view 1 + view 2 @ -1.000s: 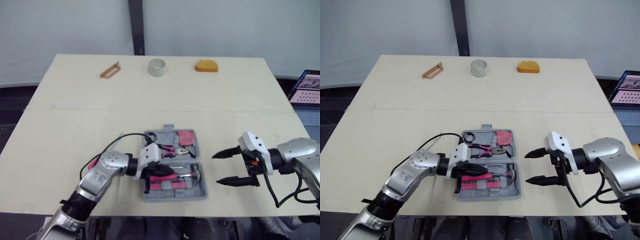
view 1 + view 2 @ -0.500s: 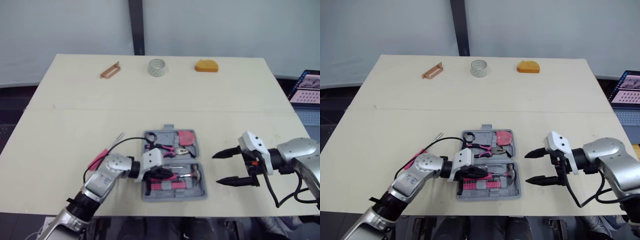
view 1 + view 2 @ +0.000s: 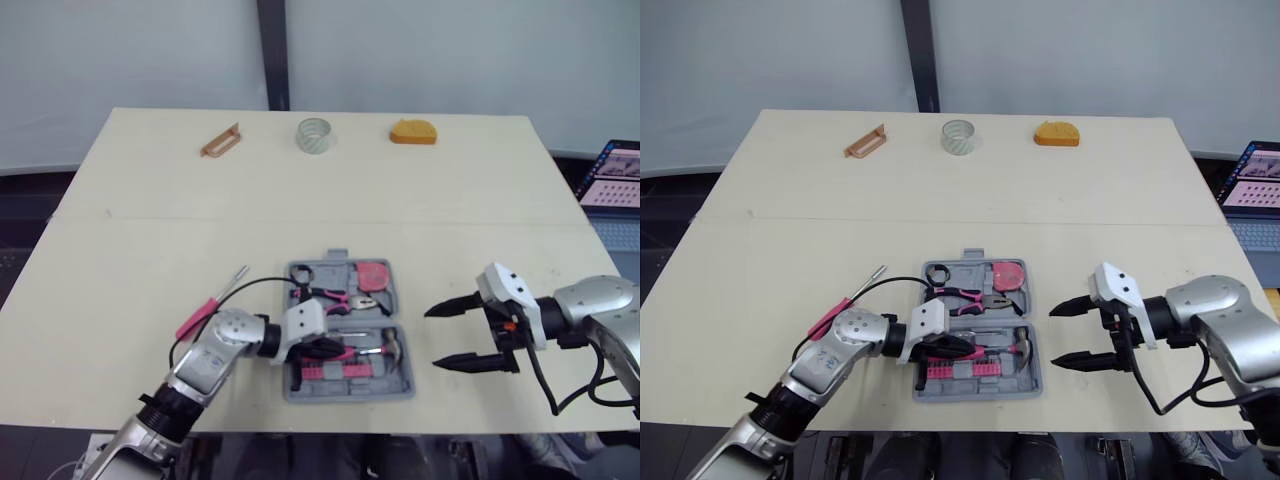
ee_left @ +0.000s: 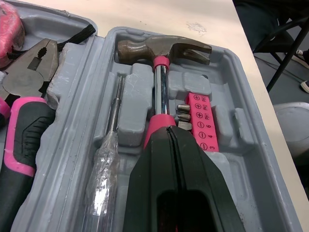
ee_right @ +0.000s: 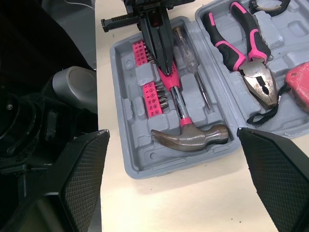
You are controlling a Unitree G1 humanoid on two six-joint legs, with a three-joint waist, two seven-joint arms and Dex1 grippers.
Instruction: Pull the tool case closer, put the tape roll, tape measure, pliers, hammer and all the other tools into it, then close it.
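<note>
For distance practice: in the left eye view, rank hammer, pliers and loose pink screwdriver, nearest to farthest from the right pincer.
1. Hammer, case's near half.
2. Pliers, case's far half.
3. Pink screwdriver, on table left of case.

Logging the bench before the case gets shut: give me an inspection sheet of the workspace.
Surface: table, pale.
Job's things: case open near the front edge, holding hammer, pliers, red tape measure, tape roll; pink screwdriver on the table left of the case.
Clutter: orange object, clear cup and tan tool at the far edge.
Claws: left claw shut over the hammer's handle; right claw open, right of the case.
Cables: black cable looped by the left arm; second cable under the right arm.
Surroundings: laptop beyond the table's right side.
</note>
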